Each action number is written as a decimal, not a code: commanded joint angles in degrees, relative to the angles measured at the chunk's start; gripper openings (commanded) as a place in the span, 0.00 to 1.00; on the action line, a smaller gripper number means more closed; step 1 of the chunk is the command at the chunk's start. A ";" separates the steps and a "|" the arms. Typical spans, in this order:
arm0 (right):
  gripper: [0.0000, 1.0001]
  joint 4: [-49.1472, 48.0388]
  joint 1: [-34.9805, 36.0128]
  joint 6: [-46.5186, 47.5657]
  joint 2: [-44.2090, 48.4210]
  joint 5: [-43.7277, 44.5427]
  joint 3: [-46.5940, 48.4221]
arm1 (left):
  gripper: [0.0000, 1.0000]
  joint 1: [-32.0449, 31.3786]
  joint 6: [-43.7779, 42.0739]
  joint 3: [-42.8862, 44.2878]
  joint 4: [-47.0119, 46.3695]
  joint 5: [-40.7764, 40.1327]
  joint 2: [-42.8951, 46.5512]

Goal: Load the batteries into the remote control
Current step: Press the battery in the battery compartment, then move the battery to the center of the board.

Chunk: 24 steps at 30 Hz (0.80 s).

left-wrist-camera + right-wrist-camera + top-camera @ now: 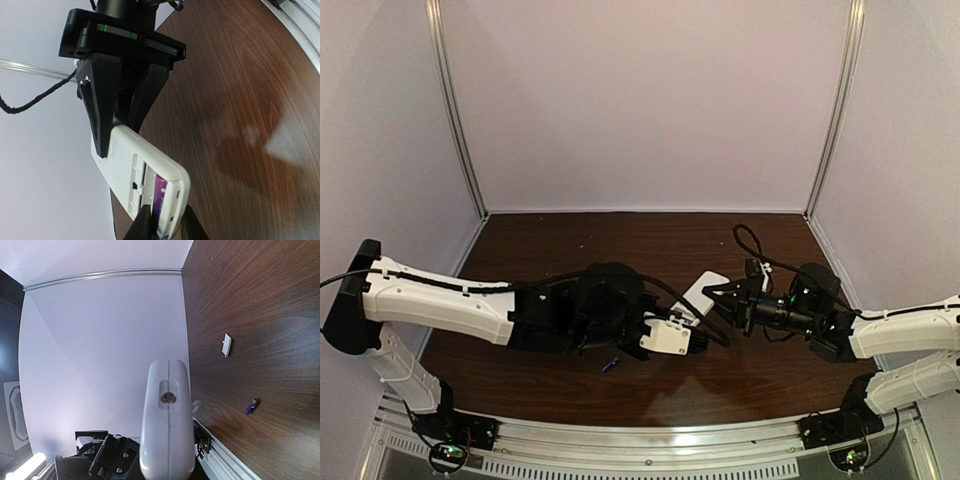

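Note:
The white remote control (704, 290) hangs above the table between both grippers. My right gripper (718, 300) is shut on its one end; in the left wrist view its black fingers (101, 120) clamp the remote's far end. The remote's back (120, 165) faces that camera with the battery bay open and one purple battery (160, 192) lying in it. My left gripper (167, 227) is part open at the remote's near edge, one finger inside the bay beside the battery, the other outside the side wall. The second battery (610, 363) lies on the table, also in the right wrist view (251, 406).
A small white battery cover (227, 344) lies on the dark wood table (570, 240) beyond the loose battery. The remote's front end with its LED (167, 397) fills the middle of the right wrist view. Lilac walls enclose the table; a metal rail (650, 440) runs along the near edge.

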<state>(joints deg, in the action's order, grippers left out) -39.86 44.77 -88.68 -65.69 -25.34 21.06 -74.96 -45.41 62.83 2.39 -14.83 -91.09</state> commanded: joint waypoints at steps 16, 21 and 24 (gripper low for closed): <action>0.00 3.30 -4.41 21.40 3.25 -0.71 -1.66 | 0.65 5.12 26.35 0.39 5.81 6.37 11.91; 0.00 5.96 -7.12 28.02 4.57 -5.03 -0.97 | 0.63 11.96 42.70 -3.15 12.66 11.90 15.15; 0.00 7.99 -7.67 31.73 5.00 -7.37 0.26 | 0.60 15.27 51.08 -4.71 17.37 14.51 15.00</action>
<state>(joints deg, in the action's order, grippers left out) -34.35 37.89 -64.42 -62.00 -28.56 20.18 -63.07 -10.13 61.43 11.27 -5.50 -75.09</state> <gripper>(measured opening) 0.161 0.617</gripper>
